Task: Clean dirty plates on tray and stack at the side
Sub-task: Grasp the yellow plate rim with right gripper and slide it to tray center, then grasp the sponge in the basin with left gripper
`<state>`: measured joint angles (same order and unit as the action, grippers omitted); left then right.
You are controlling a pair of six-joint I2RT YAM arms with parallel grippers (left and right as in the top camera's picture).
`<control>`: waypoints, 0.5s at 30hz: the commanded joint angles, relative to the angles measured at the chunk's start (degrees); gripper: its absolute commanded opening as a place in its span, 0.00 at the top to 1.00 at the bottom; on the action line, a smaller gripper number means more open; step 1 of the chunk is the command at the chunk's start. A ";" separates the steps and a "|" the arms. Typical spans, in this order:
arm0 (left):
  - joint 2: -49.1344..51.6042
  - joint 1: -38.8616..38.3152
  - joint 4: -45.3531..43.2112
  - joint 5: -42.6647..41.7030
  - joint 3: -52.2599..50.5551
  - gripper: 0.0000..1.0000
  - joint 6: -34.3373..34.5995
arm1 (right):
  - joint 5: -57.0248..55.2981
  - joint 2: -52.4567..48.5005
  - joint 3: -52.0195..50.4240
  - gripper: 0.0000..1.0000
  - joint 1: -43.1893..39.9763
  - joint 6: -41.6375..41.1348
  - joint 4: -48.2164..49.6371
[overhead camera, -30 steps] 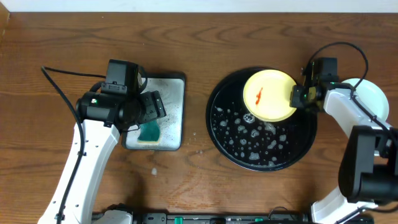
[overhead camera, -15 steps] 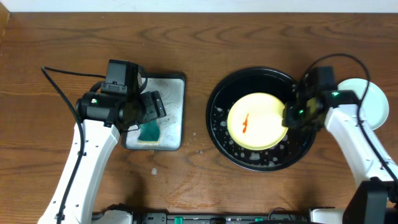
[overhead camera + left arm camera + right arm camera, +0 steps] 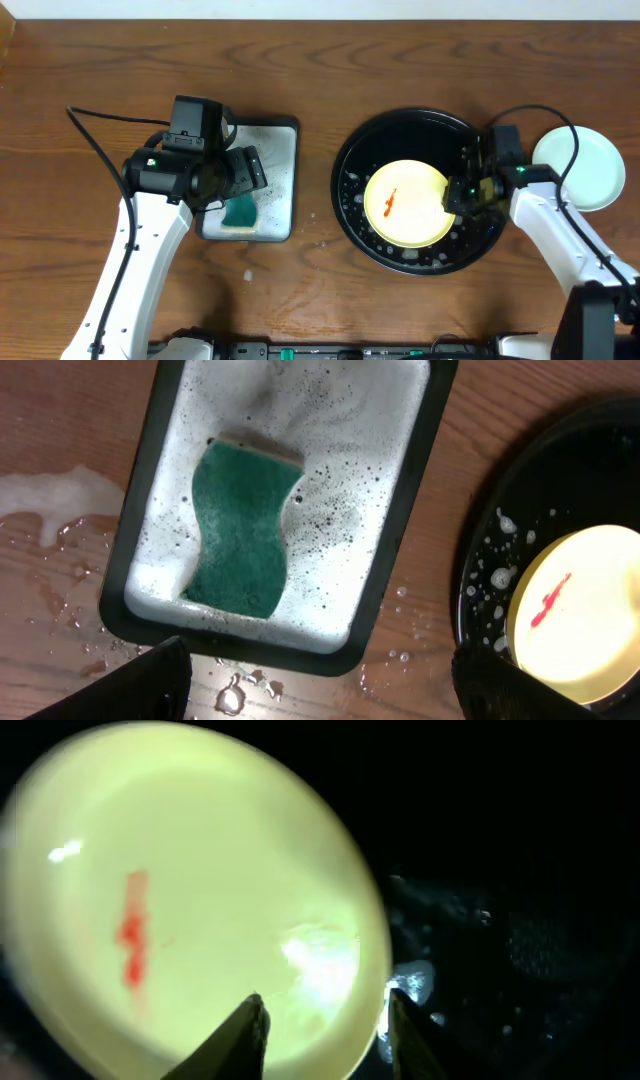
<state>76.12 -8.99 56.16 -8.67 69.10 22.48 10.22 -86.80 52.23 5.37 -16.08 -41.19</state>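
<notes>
The pale yellow plate (image 3: 405, 205) with a red sauce smear lies flat in the black round tray (image 3: 420, 125), among foam spots. My right gripper (image 3: 455, 195) is at the plate's right rim. In the right wrist view its jaws (image 3: 325, 1020) are apart and straddle the rim of the yellow plate (image 3: 200, 870), one finger over the plate, one over the tray (image 3: 500, 870). A pale mint-blue plate (image 3: 580, 168) sits on the table right of the tray. My left gripper (image 3: 235, 180) hovers wide open and empty (image 3: 320, 690) over the soapy tray.
A rectangular dark-rimmed soapy tray (image 3: 280, 170) stands left of centre and holds a green sponge (image 3: 240, 212), also in the left wrist view (image 3: 240, 530). Water drops and foam lie on the wooden table around it.
My right gripper has carried the yellow plate from the tray's far edge down to its middle, and the plate now lies flat. The left arm has not moved.
</notes>
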 commanded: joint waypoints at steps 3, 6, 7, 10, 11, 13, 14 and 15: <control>0.50 0.24 0.33 0.35 1.16 0.16 0.70 | 7.69 11.30 11.56 0.59 0.33 15.47 -5.11; 2.01 0.24 0.31 3.08 -0.02 0.16 0.48 | 7.67 15.89 11.87 0.59 0.31 15.56 -5.62; 2.69 0.24 0.22 5.05 -0.72 0.17 0.50 | 7.67 16.90 11.87 0.59 0.33 15.56 -5.97; 6.05 0.24 -1.44 10.82 -3.43 0.17 0.48 | 8.07 18.86 11.85 0.59 0.33 15.47 -7.61; 7.37 0.24 -2.54 11.87 -4.37 0.17 0.46 | 8.11 18.95 11.85 0.59 0.33 15.47 -8.13; 10.54 0.24 -5.31 13.07 -6.19 0.17 0.13 | 8.09 18.86 11.78 0.59 0.33 15.47 -9.51; 12.20 0.24 -6.62 13.31 -6.78 0.17 -0.44 | 8.09 18.73 11.72 0.59 0.33 15.47 -10.12; 14.16 0.24 -8.07 13.25 -7.19 0.18 -0.94 | 8.11 18.56 11.72 0.59 0.33 15.47 -10.73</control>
<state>85.47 -9.02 50.22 0.40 64.05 22.61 17.37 -67.68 63.96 5.37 -2.02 -50.81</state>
